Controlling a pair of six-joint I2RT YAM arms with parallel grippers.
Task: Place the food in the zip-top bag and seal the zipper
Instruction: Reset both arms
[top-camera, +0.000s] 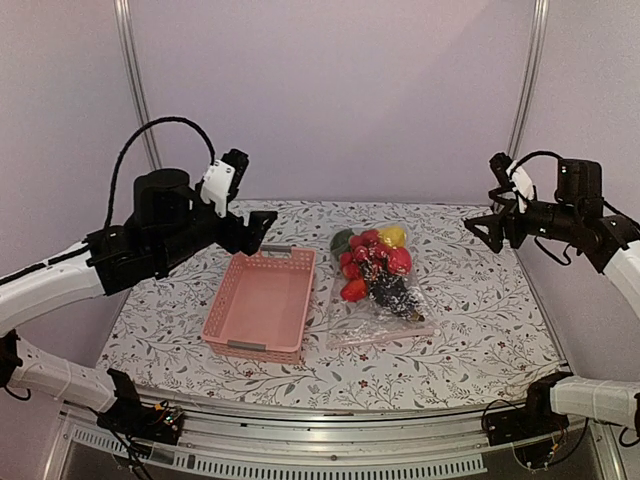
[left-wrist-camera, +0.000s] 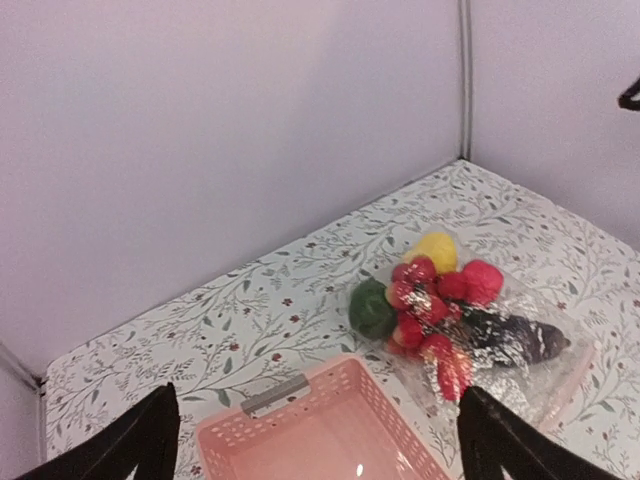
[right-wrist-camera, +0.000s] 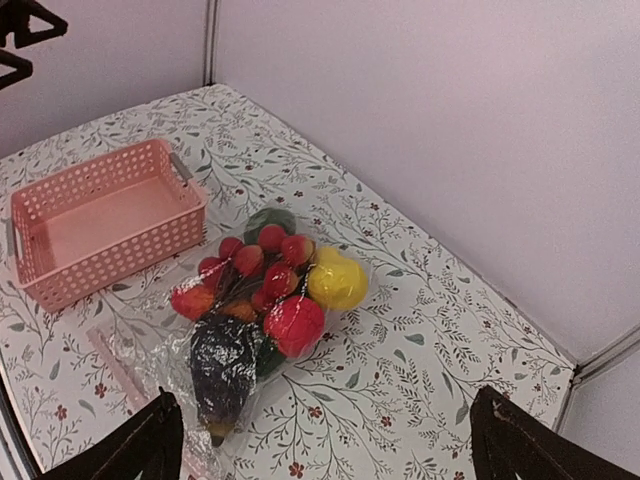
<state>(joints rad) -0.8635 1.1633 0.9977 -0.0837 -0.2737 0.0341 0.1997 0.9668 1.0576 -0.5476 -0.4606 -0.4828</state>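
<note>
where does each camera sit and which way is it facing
Top external: above and behind the robot, looking down over the table; left end effector and right end effector show, open.
Left wrist: high on the left, facing the far right corner and the zip-top bag of food; own fingers at bottom.
Right wrist: high on the right, facing left over the bag toward the pink basket; own fingers at bottom.
Shared: all see bag and basket; each wrist view glimpses the other end effector.

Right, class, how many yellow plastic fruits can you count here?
1: the yellow plastic lemon, at the far end of the clear crinkly plastic bag. Others may be hidden beneath.
</note>
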